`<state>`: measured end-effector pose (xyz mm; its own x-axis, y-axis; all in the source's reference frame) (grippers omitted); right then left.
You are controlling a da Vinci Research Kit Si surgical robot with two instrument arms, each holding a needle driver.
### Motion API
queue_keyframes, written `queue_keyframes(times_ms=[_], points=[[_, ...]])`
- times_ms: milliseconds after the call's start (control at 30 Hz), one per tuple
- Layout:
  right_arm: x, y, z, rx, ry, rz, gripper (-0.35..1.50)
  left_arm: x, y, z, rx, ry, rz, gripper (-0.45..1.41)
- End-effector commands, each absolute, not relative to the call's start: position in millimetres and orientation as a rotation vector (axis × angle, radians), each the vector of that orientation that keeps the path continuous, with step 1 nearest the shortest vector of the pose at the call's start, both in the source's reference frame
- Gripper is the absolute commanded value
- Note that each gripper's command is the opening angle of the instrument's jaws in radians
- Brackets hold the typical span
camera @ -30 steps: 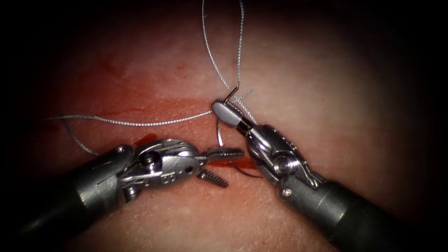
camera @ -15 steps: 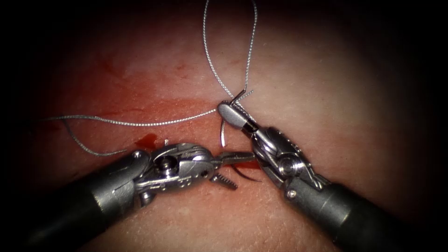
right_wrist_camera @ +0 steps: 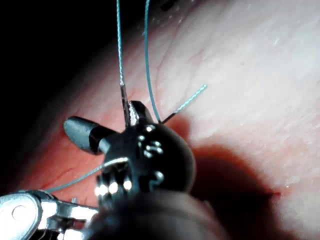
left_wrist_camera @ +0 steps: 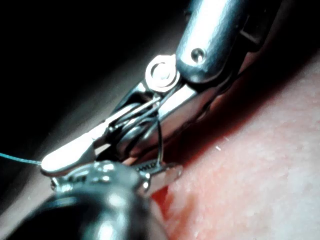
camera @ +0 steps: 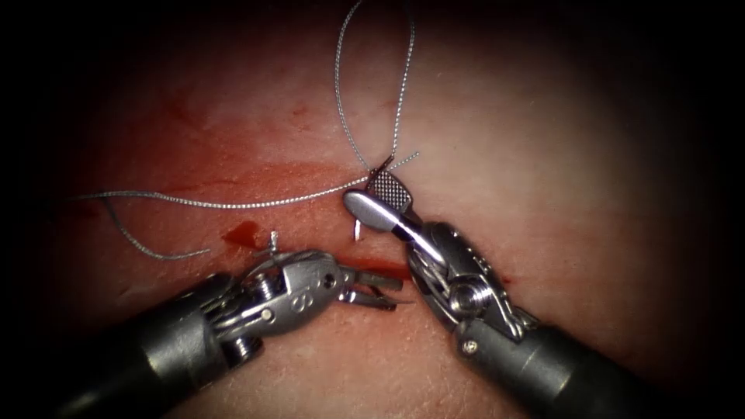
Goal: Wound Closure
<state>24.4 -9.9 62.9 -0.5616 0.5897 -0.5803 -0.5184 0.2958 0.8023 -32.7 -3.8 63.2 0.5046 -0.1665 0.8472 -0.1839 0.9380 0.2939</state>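
Observation:
My right tool (camera: pixel 362 188) comes in from the lower right, its jaws open around the needle's tail end and holding nothing; it also shows in the right wrist view (right_wrist_camera: pixel 107 120). A short stretch of the curved needle (camera: pixel 355 229) hangs below those jaws. My left tool (camera: pixel 378 293) is shut on the needle near its pointed end, beside the red cut (camera: pixel 380 266). The needle (left_wrist_camera: pixel 160 142) rises as a thin arc from the left tool's jaws (left_wrist_camera: pixel 162 175). I cannot tell whether it is in the tissue. Thread (camera: pixel 339 85) loops upward from the tail.
One strand of thread (camera: pixel 233 205) runs left across the tissue (camera: pixel 543 155), and a loose end (camera: pixel 155 250) curls near the left shaft. A short cut end (camera: pixel 409 157) sticks out by the right tool's jaws. A spot of red fluid (camera: pixel 244 231) lies left of the cut.
The left tool's jaws have shut on the needle near its point. The right tool's jaws, shut on the needle's tail before, have opened. The left tool has shifted right and down.

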Motion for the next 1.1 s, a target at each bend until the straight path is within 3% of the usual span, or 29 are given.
queue_keyframes(times_ms=[33,400,633,867,1100], points=[[24.3,-7.8,61.4,0.020,1.639,1.435,1.38,-33.2,-2.5,62.4,0.387,-1.068,-0.038,-0.45],[17.3,-2.3,55.8,-0.111,1.735,1.431,1.26,-32.4,-1.3,57.1,0.728,-1.294,-0.536,-0.45],[13.0,0.2,55.6,-0.160,1.746,1.412,1.16,-29.9,6.4,46.2,0.866,-1.575,-0.792,-0.45],[13.9,-0.1,55.9,-0.169,1.750,1.400,1.11,-21.9,18.8,38.1,0.475,-1.694,-0.746,-0.45],[17.9,-3.4,58.6,-0.124,1.672,1.334,1.09,-14.9,27.9,28.9,0.239,-1.714,-0.760,-0.45]])
